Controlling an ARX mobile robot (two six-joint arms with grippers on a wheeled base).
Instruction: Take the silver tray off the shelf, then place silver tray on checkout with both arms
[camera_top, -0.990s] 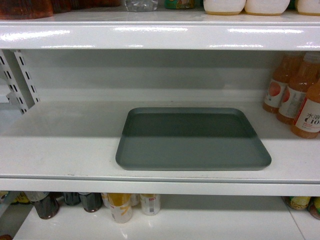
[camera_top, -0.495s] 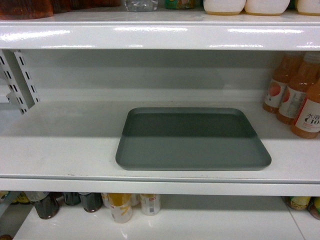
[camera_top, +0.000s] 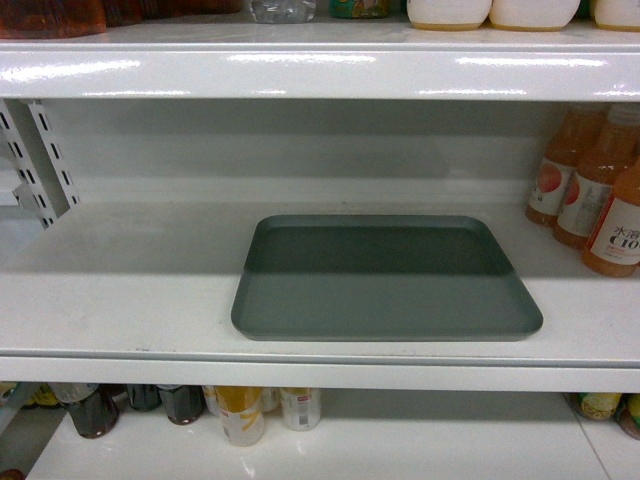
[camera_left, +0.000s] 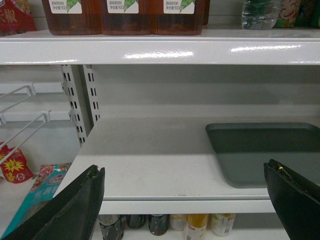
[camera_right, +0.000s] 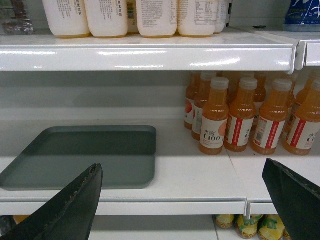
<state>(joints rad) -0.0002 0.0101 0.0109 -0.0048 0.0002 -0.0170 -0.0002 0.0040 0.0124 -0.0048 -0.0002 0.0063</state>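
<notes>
Nothing moved; both grippers (camera_left: 185, 200) (camera_right: 182, 200) wide, empty.

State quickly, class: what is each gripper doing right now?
Left gripper: open, holding nothing, short of the matte grey-green rectangular tray.
Right gripper: open, holding nothing, short of the glossy white shelf.

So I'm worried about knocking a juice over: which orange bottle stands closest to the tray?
The back-left orange bottle, its white label showing a red-orange fruit. It stands nearest the grey-green tray on the shelf, apart from its right edge; the other bottles sit farther right.
</notes>
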